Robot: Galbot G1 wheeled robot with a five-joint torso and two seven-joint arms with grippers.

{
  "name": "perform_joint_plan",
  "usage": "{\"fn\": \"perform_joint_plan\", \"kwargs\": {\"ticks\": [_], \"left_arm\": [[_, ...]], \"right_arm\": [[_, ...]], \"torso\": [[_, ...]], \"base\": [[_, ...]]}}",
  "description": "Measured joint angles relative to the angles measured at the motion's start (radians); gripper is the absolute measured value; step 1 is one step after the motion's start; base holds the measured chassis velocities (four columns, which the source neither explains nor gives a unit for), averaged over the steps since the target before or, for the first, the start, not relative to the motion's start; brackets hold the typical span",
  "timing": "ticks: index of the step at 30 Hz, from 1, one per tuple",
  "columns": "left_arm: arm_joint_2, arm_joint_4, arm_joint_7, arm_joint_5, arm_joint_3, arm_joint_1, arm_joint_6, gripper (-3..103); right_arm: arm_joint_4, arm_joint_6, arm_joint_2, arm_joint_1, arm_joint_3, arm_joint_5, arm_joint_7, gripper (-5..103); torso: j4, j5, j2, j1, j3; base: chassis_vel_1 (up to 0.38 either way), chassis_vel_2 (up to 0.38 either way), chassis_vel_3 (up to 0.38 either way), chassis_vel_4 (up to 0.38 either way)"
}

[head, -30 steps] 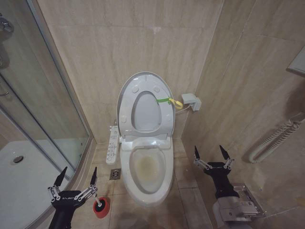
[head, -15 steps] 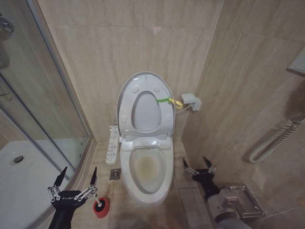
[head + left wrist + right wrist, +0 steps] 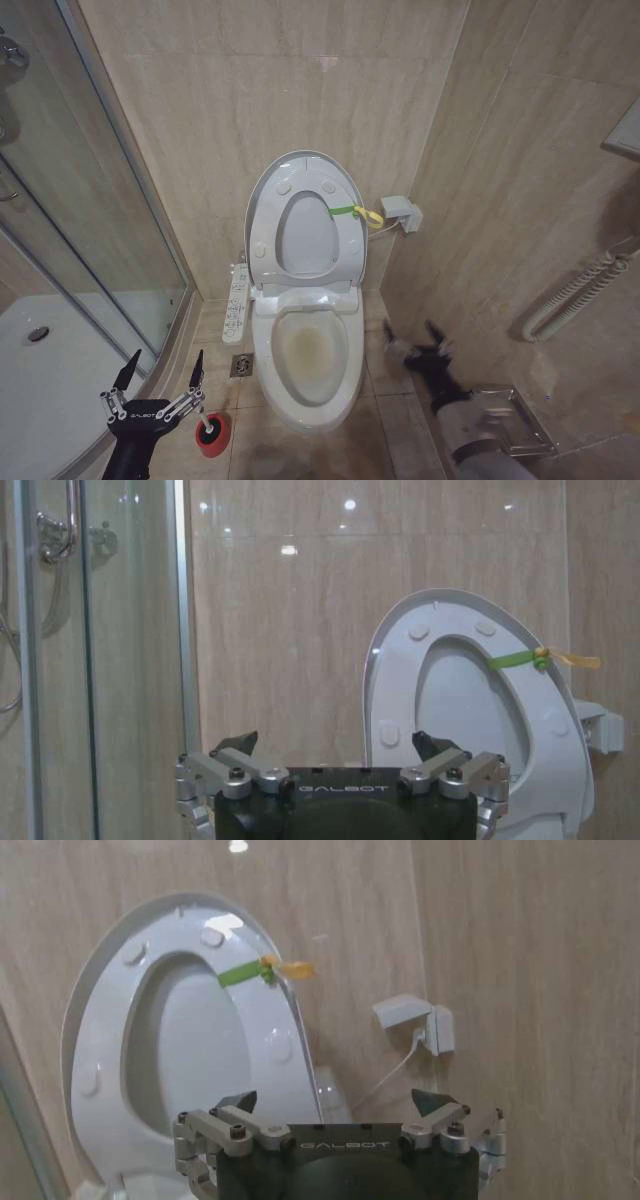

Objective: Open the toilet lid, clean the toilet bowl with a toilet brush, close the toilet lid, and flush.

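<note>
The left gripper (image 3: 160,385) hangs near left, jaws released, just above the brush (image 3: 210,432) in its red cup. The right gripper (image 3: 415,350), jaws released, has dropped and swung toward the bowl (image 3: 315,352). Beyond, the lid (image 3: 305,215) stands raised: brushing comes next.

Toilet lid (image 3: 300,215) stands raised; stained toilet bowl (image 3: 305,352) exposed. Left gripper (image 3: 161,368) spread wide near red brush holder (image 3: 211,436).
</note>
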Motion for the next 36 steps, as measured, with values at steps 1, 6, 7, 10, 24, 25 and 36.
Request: {"fn": "perform_joint_plan", "kwargs": {"ticks": [1, 6, 7, 10, 24, 25, 36], "left_arm": [[0.0, 0.0, 0.0, 0.0, 0.0, 0.0, 0.0, 100], [0.0, 0.0, 0.0, 0.0, 0.0, 0.0, 0.0, 100], [0.0, 0.0, 0.0, 0.0, 0.0, 0.0, 0.0, 100], [0.0, 0.0, 0.0, 0.0, 0.0, 0.0, 0.0, 100], [0.0, 0.0, 0.0, 0.0, 0.0, 0.0, 0.0, 100], [0.0, 0.0, 0.0, 0.0, 0.0, 0.0, 0.0, 100], [0.0, 0.0, 0.0, 0.0, 0.0, 0.0, 0.0, 100]], "right_arm": [[-0.011, 0.03, -0.002, -0.003, -0.012, -0.032, -0.001, 100], [-0.058, 0.076, -0.009, 0.005, -0.042, -0.112, 0.009, 100], [-0.087, 0.102, -0.01, 0.018, -0.047, -0.146, 0.019, 100], [-0.13, 0.132, -0.009, 0.047, -0.051, -0.168, 0.04, 100], [-0.322, 0.148, -0.073, 0.288, -0.073, -0.107, 0.083, 100], [-0.322, 0.148, -0.073, 0.288, -0.073, -0.107, 0.083, 100], [-0.494, 0.136, -0.079, 0.547, -0.112, -0.074, 0.125, 100]], "torso": [[0.0001, 0.0, 0.0, 0.0, 0.0], [0.0, -0.0001, 0.0, 0.0, 0.0], [0.0001, 0.0001, 0.0, 0.0, 0.0], [0.0001, 0.0001, 0.0, 0.0, 0.0], [0.0002, 0.0003, 0.0, 0.0, 0.0], [0.0002, 0.0003, 0.0, 0.0, 0.0], [0.0001, 0.0, 0.0, 0.0, 0.0]], "base": [[0.0, 0.0, 0.0, 0.0], [0.0, 0.0, 0.0, 0.0], [0.0, 0.0, 0.0, 0.0], [0.0, 0.0, 0.0, 0.0], [0.0, 0.0, 0.0, 0.0], [0.0, 0.0, 0.0, 0.0], [0.0, 0.0, 0.0, 0.0]]}}
